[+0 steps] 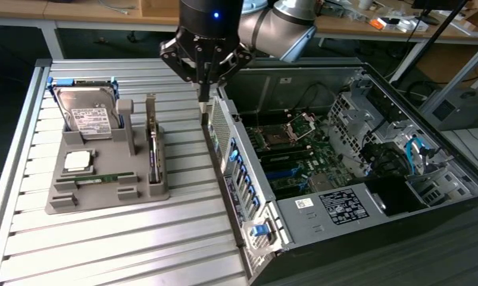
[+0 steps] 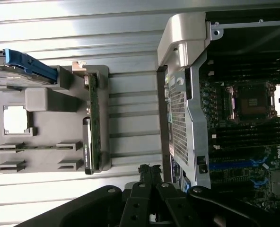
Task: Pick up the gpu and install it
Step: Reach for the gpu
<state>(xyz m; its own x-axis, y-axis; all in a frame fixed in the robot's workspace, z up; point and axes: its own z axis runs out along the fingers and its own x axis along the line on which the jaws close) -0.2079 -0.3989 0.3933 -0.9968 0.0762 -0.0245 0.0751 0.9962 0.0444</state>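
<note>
Slatted metal table (image 1: pixel 103 250) fills the front of the exterior view. On it sits a grey tray (image 1: pixel 96 201) with a RAM stick (image 1: pixel 96 177) lying flat, a CPU (image 1: pixel 78 159) behind it and a hard drive (image 1: pixel 91 113) propped upright at the far end. The gpu (image 1: pixel 153 149) stands on edge in the slot along the tray's side nearest the case (image 1: pixel 239 173), untouched. The case lies open at the exterior view's right, motherboard (image 1: pixel 294 155) facing up. Farther back, the gripper (image 1: pixel 202 106) hangs over the gap between tray and case, just beside the case's far corner, apart from the gpu. Its fingers (image 2: pixel 149 171) are pressed together with nothing between them. Benches (image 1: pixel 80 9) line the background.
</note>
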